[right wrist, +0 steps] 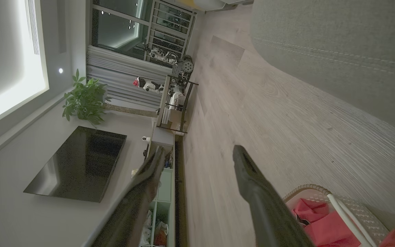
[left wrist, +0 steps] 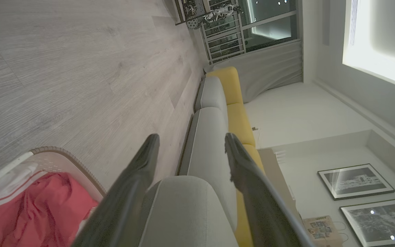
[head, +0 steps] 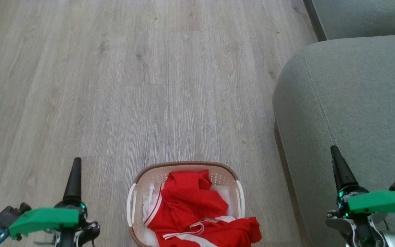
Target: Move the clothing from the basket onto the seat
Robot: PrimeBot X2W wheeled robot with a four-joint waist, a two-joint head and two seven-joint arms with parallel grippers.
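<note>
Left hand above wooden floor [head: 149, 85] and right hand [right wrist: 199, 148] above grey seat point forward flanking the basket [head: 183, 164], both open, empty.

Even light is falling across the head view, keeping the wood floor [head: 149, 85] pale and sharp, while a narrow shadow is gathering along the foot of the seat [head: 355, 103]. Both wrist views are running dimmer. A glowing ceiling recess [left wrist: 379, 41] is blowing out to white, and the framed pictures [left wrist: 355, 180] are catching small glints. The clothing [left wrist: 39, 206] is looking washed to pink. Close to the lens, the fingers [left wrist: 132, 199] of the left gripper [left wrist: 190, 144] are blurring, and straight lines are bowing toward the edges.
</note>
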